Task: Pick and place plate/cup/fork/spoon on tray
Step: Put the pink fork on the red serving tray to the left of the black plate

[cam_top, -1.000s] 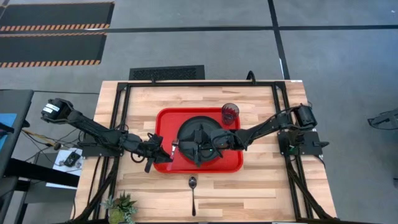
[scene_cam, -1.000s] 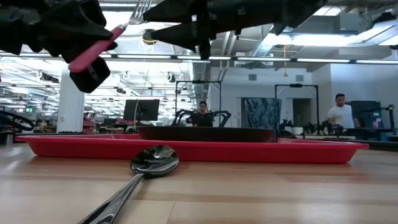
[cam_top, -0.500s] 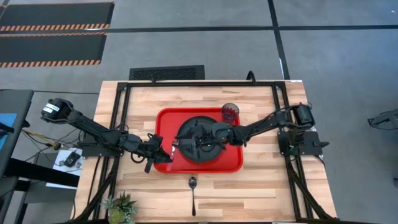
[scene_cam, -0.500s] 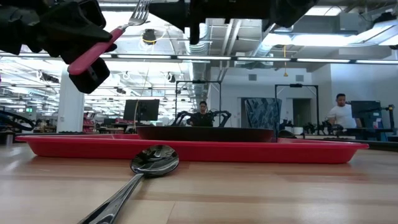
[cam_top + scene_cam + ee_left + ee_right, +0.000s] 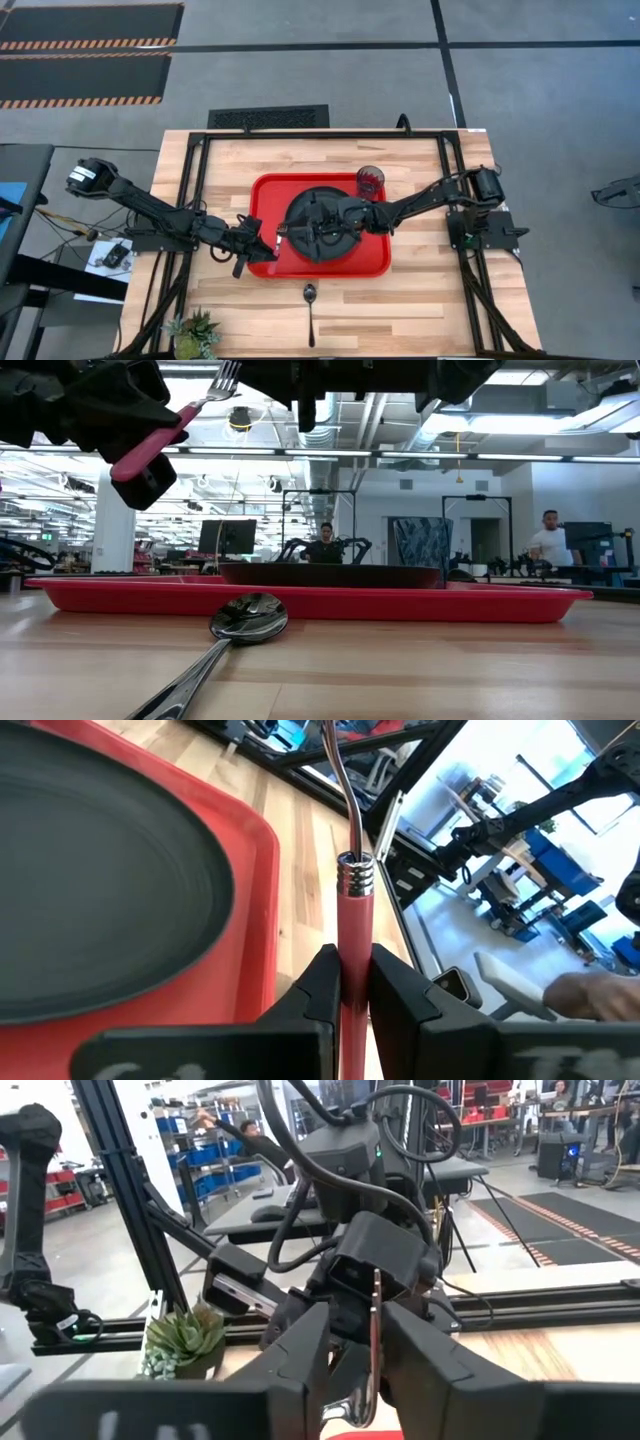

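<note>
Fork [image 5: 353, 935], clamped by its pink handle in my left gripper [image 5: 262, 243], raised above the left edge of the tray [image 5: 262, 190]. My right gripper [image 5: 318, 228], fingers parted, hangs over the plate [image 5: 322, 200]. Spoon [image 5: 310, 303] lies on the surface.

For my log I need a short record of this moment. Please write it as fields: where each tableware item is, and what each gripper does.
tray: on the table's middle
plate: on the tray
cup: upright on the tray's far right corner
spoon: on the wood, near side of the tray
fork: held in the air over the tray's left edge
left gripper: shut on the fork's red handle
right gripper: above the plate, open, empty
</note>
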Tool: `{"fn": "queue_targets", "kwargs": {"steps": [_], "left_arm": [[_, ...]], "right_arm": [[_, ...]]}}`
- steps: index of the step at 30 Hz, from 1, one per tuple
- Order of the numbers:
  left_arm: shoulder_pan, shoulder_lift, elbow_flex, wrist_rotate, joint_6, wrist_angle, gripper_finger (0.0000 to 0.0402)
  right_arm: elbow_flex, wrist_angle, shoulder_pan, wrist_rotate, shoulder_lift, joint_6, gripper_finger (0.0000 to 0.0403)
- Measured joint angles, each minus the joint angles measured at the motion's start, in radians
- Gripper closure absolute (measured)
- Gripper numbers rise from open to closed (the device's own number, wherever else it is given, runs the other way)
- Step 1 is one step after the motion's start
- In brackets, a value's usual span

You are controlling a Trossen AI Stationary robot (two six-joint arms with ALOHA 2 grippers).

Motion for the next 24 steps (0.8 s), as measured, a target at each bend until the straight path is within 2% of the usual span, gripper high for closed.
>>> {"fn": "queue_targets", "kwargs": {"steps": [13,20,24], "left_arm": [[0.0,0.0,0.0,-0.005,0.018,0.006,0.0385],[0.0,0.0,0.0,0.007,0.028,0.012,0.0361],[0.0,0.0,0.0,-0.025,0.071,0.007,0.0345]], "right_arm": [[0.0,0.005,0.0,0.004,0.0,0.001,0.035],[0.0,-0.002,0.0,0.03,0.0,-0.012,0.039],[-0.001,-0.004,0.0,0.048,0.0,-0.015,0.0393]]}}
